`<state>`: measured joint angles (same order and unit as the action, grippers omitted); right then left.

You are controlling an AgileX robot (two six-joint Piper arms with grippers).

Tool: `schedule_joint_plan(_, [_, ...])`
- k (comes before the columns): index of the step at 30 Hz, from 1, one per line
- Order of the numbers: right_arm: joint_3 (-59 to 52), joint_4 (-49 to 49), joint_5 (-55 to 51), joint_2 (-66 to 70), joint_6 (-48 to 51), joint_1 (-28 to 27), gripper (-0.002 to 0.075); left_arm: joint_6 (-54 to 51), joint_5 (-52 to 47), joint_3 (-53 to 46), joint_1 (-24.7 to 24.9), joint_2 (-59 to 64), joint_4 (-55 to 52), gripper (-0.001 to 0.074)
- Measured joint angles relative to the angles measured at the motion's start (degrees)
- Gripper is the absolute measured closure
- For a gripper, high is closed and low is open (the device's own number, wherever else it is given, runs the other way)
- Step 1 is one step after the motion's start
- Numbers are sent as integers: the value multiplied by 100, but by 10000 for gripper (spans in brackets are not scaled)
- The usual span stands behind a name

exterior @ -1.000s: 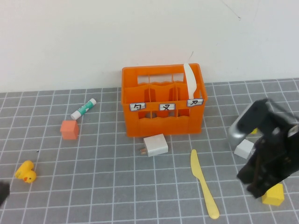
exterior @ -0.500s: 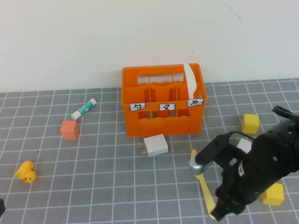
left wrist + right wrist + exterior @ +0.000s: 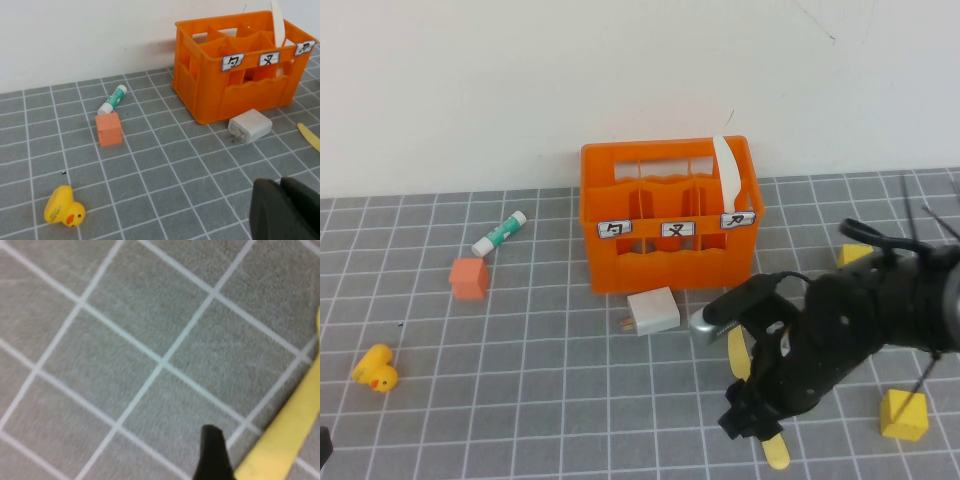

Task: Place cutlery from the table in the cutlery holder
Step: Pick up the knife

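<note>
The orange cutlery holder (image 3: 665, 240) stands at the back middle of the grey gridded table (image 3: 540, 400). It also shows in the left wrist view (image 3: 240, 85). The white knife (image 3: 726, 165) stands upright in its right compartment. The yellow knife (image 3: 737, 352) lies flat in front of the holder, its middle hidden under my right arm. My right gripper (image 3: 752, 420) is low over the knife's handle. In the right wrist view one dark fingertip (image 3: 212, 455) sits beside the yellow knife (image 3: 285, 440), and the jaws look open. My left gripper (image 3: 287, 210) is shut and empty near the table's front left.
A white charger block (image 3: 653, 310) lies in front of the holder. A white-and-green tube (image 3: 499, 232), a small orange cube (image 3: 469, 277) and a yellow duck (image 3: 375, 368) are on the left. Yellow cubes (image 3: 904, 414) (image 3: 853, 254) sit on the right.
My right arm has swung from the right edge leftwards and down over the yellow knife, now covering its middle. The left arm has drawn back a little; the other objects have not moved.
</note>
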<state>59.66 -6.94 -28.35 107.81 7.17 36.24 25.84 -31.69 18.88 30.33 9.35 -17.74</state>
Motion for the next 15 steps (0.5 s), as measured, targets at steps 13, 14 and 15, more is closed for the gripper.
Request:
schedule_joint_plan(13, [216, 486, -486, 322, -625, 0, 272, 0, -10, 0, 0, 0, 12, 734])
schedule_joint_plan(14, [216, 485, -500, 322, -625, 0, 272, 0, -20, 0, 0, 0, 12, 734])
schedule_joint_plan(15, [204, 485, -512, 322, -629, 0, 272, 0, -20, 0, 0, 0, 12, 734])
